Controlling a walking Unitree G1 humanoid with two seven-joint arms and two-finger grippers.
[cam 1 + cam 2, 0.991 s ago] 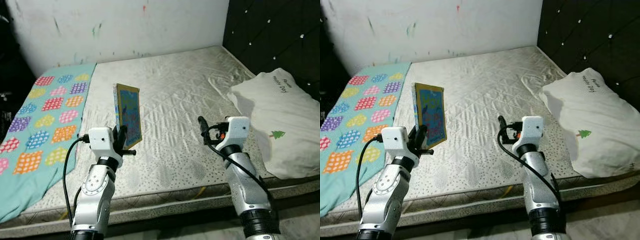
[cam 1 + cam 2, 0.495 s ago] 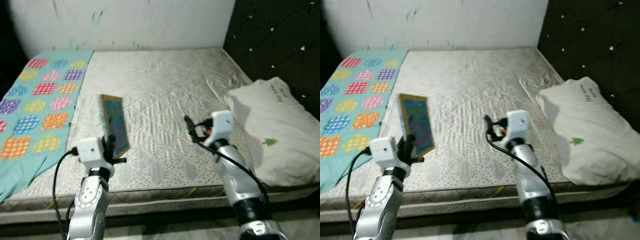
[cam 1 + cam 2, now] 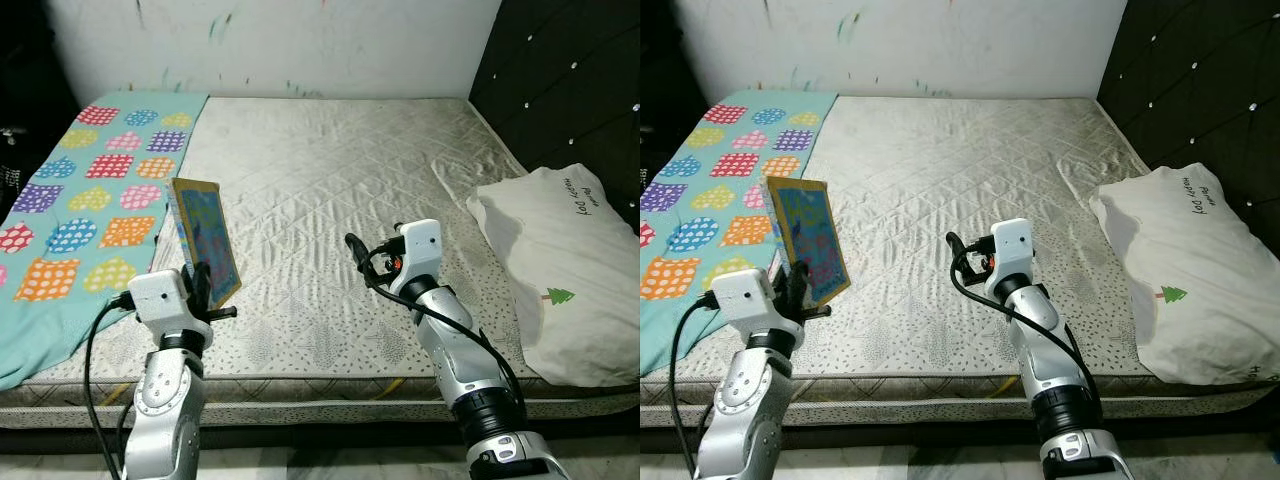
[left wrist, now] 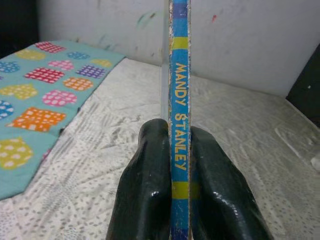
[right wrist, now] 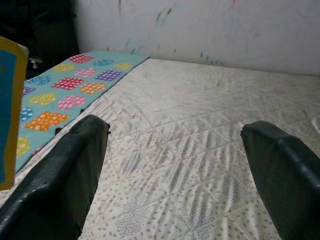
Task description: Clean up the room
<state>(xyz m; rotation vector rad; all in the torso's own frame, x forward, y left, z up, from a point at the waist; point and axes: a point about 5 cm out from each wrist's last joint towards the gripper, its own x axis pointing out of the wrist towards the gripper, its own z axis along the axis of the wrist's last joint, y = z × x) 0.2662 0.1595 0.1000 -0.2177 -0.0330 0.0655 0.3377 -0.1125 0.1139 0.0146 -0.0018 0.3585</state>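
Observation:
A thin picture book (image 3: 205,238) with a blue cover and yellow border stands upright in my left gripper (image 3: 204,290), above the near left part of the mattress (image 3: 330,170). The left wrist view shows both black fingers (image 4: 150,190) pressed against the book's blue spine (image 4: 179,125), printed with "MANDY STANLEY". My right gripper (image 3: 352,250) hovers over the near middle of the mattress, open, its fingers (image 5: 60,185) wide apart with nothing between them.
A turquoise blanket (image 3: 80,190) with coloured patches covers the bed's left side and ends at about the front edge. A white pillow (image 3: 565,260) lies at the right by the dark padded headboard (image 3: 570,80). A paint-marked white wall (image 3: 270,45) rises behind the bed.
The camera has swung a little, so the whole bed has shifted slightly in view. The left gripper still holds the book upright; the right gripper stays open.

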